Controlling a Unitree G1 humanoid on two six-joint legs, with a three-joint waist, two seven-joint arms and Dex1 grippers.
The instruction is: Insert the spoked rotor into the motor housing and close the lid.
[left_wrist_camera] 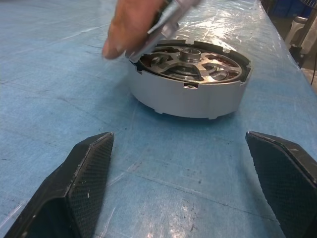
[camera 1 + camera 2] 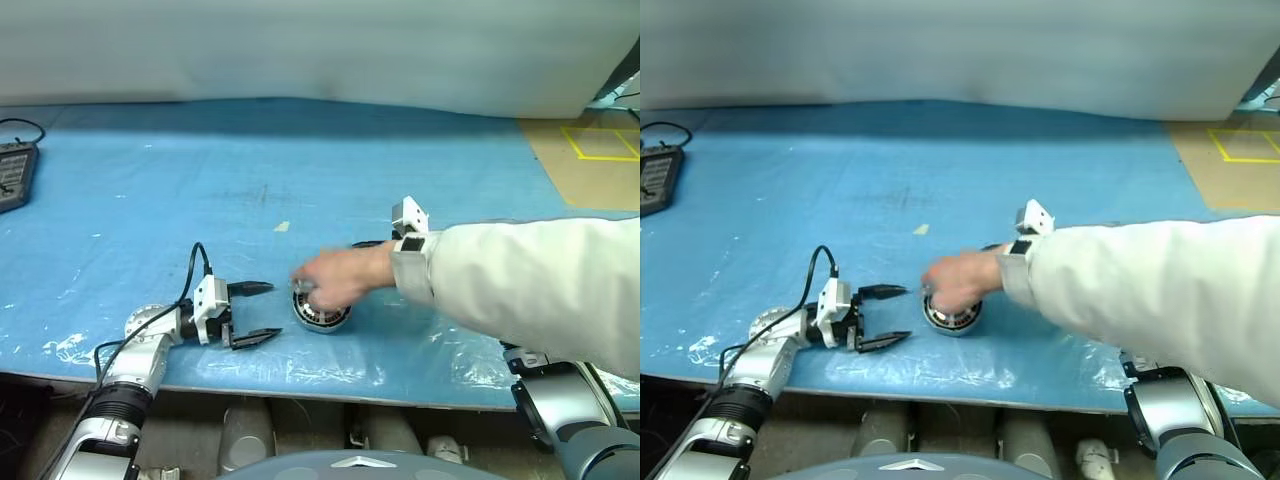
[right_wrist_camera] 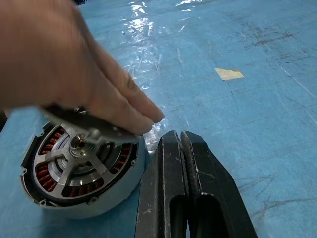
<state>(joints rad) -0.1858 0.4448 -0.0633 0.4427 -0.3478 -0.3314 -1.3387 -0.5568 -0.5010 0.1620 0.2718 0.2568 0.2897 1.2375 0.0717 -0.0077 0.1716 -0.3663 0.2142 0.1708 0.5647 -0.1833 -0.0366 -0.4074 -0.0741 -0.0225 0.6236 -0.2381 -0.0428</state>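
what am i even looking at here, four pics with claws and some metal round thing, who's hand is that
These are four camera views of one moment. Two are taken from a humanoid robot's head, looking down at a blue-covered table. The other two come from cameras on its wrists, looking along each gripper's black fingers.

The left gripper is open and holds nothing. The right gripper is shut, and also holds nothing.

The round metal thing is the motor housing, a cup with copper windings inside. The spoked rotor already sits in it.

The hand belongs to a person reaching in from the robot's right. It has the lid under its fingers, tilted over the housing, not yet closed. A dark device lies at the table's far left.
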